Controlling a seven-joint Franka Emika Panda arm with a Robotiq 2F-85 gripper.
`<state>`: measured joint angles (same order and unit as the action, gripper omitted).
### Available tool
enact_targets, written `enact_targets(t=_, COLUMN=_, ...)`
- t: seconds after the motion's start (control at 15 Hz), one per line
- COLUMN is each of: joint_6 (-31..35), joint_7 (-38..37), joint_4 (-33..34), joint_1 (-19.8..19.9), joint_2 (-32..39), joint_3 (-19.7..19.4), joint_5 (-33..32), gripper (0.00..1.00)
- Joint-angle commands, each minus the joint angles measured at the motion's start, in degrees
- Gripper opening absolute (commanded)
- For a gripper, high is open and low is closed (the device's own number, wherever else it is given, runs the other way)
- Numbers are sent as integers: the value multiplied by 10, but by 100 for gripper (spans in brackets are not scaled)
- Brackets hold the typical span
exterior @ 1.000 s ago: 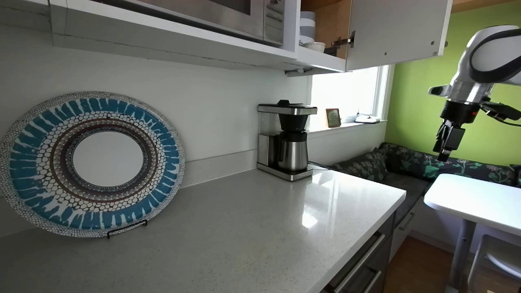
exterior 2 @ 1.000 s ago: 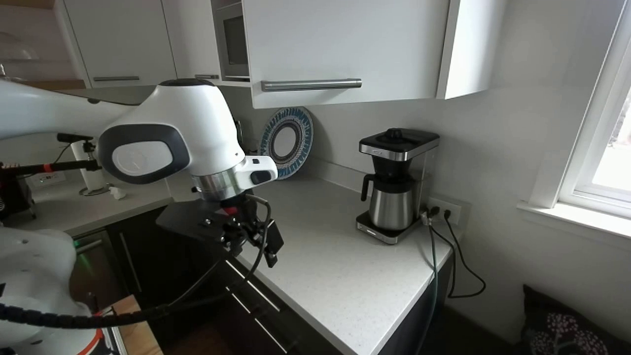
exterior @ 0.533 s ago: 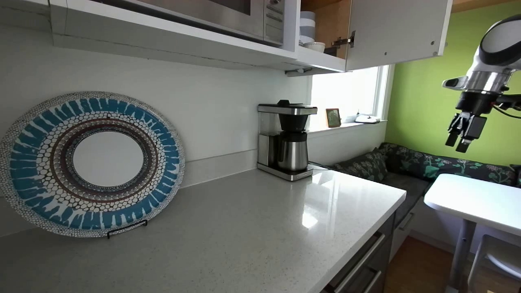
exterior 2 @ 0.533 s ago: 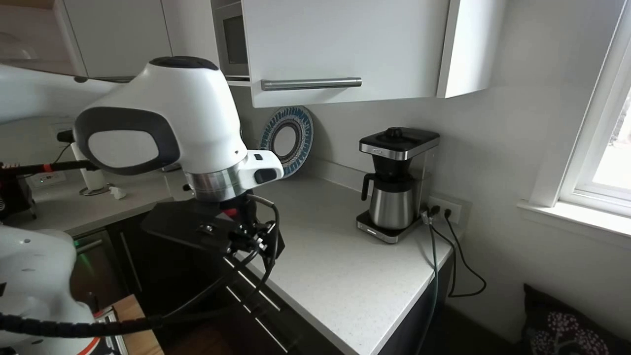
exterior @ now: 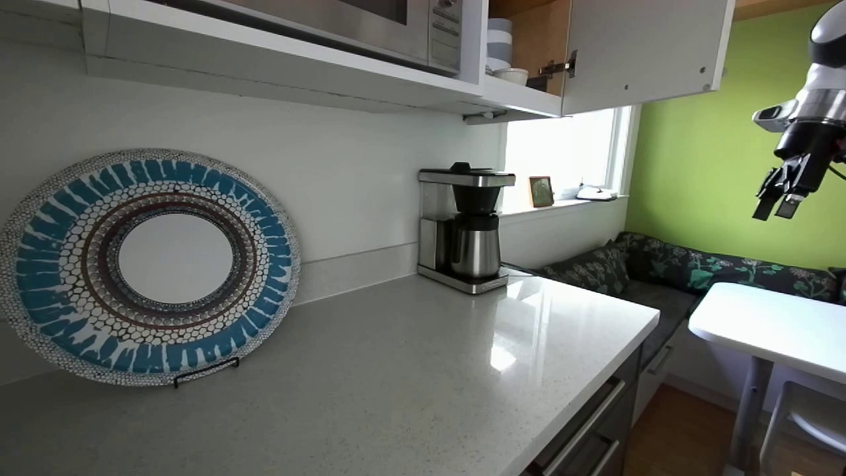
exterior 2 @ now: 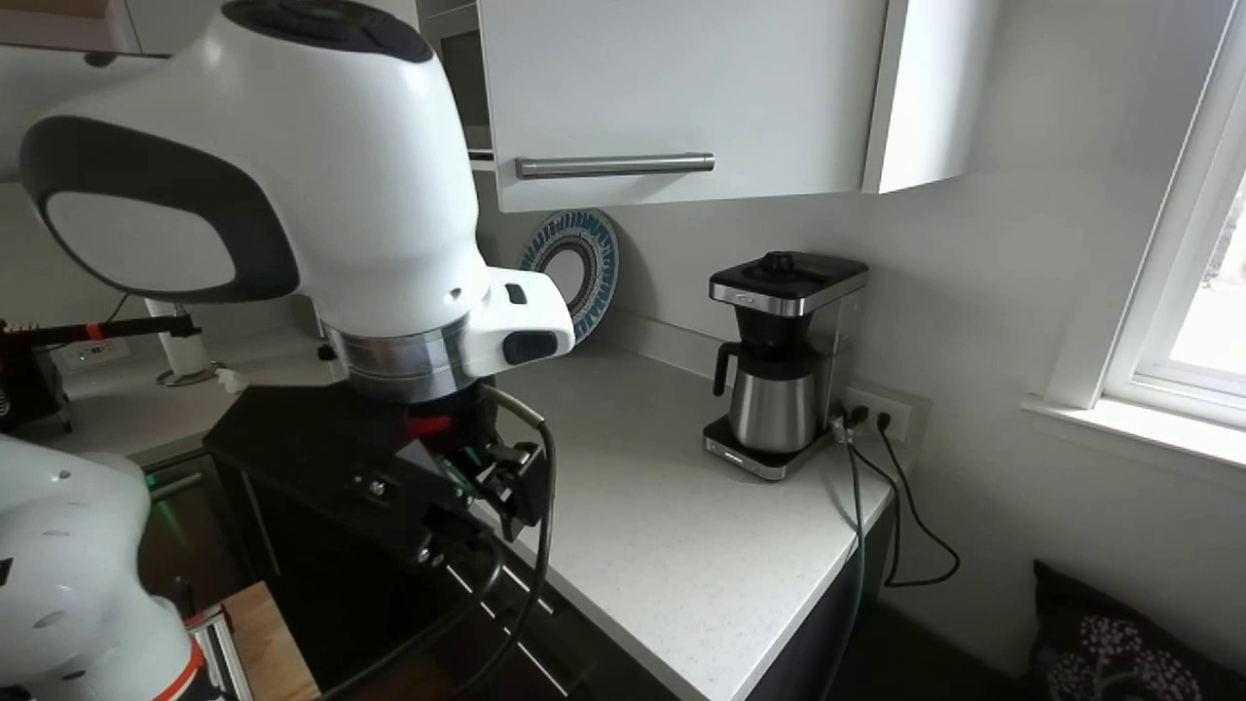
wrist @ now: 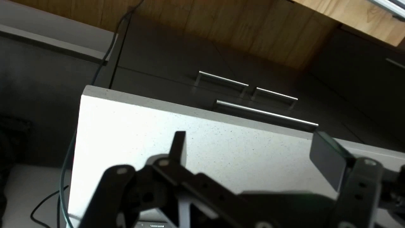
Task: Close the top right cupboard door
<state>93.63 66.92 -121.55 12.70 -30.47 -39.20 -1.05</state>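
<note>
Top right cupboard door is swung way out, higher than the jaws and well apart from them. The metal hinge and the brown inside of the wall cabinet show in an exterior view, both up above jaw level too.

The Robotiq gripper is pointing mostly down with its jaws spread and nothing between them, wrist view makes that pretty obvious. Pale worktop is lower than the jaws, and the coffee maker stands on it, well clear of them.

My read: this is the lining-up stage, no pushing yet, so basically none of the closing is done. Next move IMO is to bring the jaws up to door height, get them round to the outer face (the side with the bar handle) and shove near the free edge so it folds back toward the cabinet. No need to grab anything, a push should do. Can't tell which side of the door the jaws are on, so I'd watch for clipping its bottom edge.
</note>
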Motion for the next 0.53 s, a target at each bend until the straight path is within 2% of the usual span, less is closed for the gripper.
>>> enact_targets(t=0.0, joint_6=-5, joint_7=6, joint_4=9, joint_1=11, joint_2=12, joint_3=5, joint_5=7, gripper=100)
enact_targets(t=0.2, joint_6=-5, joint_7=5, joint_4=10, joint_1=12, joint_2=13, joint_3=9, joint_5=7, gripper=100)
enact_targets(t=0.47, joint_6=-105, joint_7=5, joint_4=74, joint_1=0, joint_2=34, joint_3=-24, joint_5=91, gripper=100)
